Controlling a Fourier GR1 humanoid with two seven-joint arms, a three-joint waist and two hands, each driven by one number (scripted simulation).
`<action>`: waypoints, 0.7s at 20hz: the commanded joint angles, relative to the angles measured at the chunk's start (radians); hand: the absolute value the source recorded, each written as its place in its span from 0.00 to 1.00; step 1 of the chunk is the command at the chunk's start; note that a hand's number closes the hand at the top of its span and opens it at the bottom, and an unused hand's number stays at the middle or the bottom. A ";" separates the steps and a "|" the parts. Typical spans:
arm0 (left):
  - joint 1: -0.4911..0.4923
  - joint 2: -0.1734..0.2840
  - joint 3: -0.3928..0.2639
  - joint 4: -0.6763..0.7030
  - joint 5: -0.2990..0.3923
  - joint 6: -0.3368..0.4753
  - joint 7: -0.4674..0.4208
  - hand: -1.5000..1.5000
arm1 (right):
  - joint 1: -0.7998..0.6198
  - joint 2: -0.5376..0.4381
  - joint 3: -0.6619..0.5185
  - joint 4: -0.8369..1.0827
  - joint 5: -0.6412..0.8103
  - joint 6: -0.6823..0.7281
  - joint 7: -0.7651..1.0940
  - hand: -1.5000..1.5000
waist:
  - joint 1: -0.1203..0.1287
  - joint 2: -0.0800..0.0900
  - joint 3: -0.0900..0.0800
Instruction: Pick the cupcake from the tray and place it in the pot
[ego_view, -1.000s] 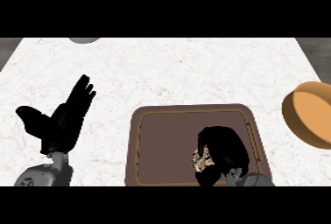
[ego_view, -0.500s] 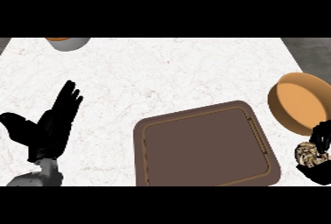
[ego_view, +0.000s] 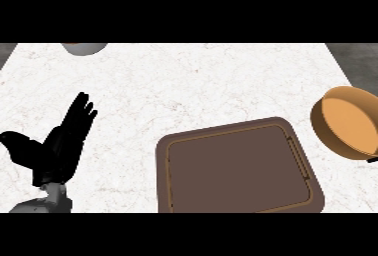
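The brown tray (ego_view: 236, 172) lies low in the head view, right of the middle, and nothing rests on it. An orange pot (ego_view: 347, 122) stands at the right edge, partly cut off, its inside bare where it shows. No cupcake shows anywhere. My left hand (ego_view: 59, 145) stays open at the lower left, fingers up and thumb spread, well left of the tray. My right hand is out of view. A small dark sliver (ego_view: 371, 160) sits just under the pot at the right edge; I cannot tell what it is.
A grey bowl (ego_view: 83, 47) is cut off by the top edge of the view at the upper left. The white marble counter (ego_view: 199, 85) spreads wide between the bowl, the tray and the pot. The counter's right edge runs close behind the pot.
My right hand, which was shut on the cupcake over the tray and then beside the pot, has left the view with it. The view has shifted; my left hand stays open.
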 joint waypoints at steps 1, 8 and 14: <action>-0.001 -0.018 -0.020 0.008 -0.017 0.007 -0.010 0.50 | 0.062 -0.084 -0.246 0.057 -0.128 0.071 -0.185 1.00 | 0.009 0.000 -0.002; -0.036 -0.007 -0.009 0.005 0.001 -0.015 0.019 0.50 | -0.014 -0.198 -0.465 0.117 -0.287 0.231 -0.265 1.00 | 0.052 0.008 -0.003; -0.101 -0.036 -0.025 0.052 -0.024 -0.003 0.028 0.50 | -0.146 -0.224 -0.438 0.078 -0.382 0.284 -0.079 1.00 | 0.074 0.013 -0.003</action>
